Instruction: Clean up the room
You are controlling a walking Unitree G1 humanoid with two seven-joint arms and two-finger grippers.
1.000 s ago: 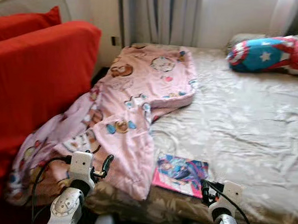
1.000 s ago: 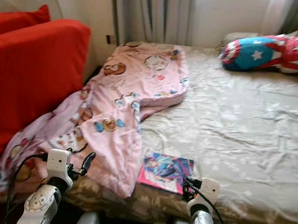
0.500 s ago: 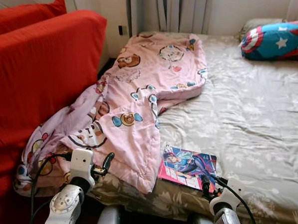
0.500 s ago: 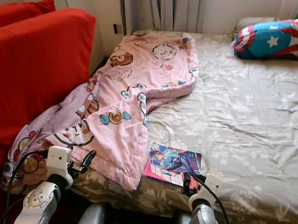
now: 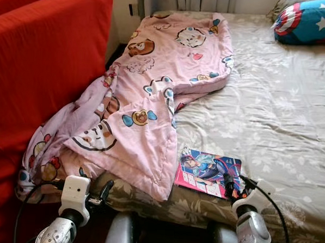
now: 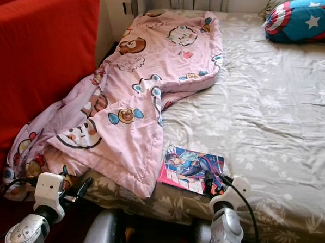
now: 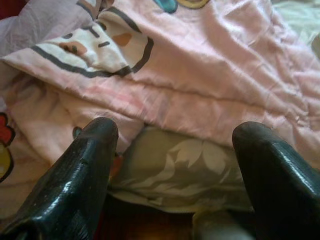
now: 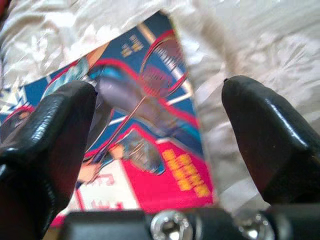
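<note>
A magazine (image 5: 208, 173) is shown flat near the bed (image 5: 283, 106) front edge, long axis along it, beside a pink blanket (image 5: 153, 99); the right gripper (image 8: 160, 130) is spread above it, the left gripper (image 7: 172, 165) spread empty.

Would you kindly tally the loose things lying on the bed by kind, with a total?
Blanket: 1
Magazine: 1
Pillow: 2
Total: 4
</note>
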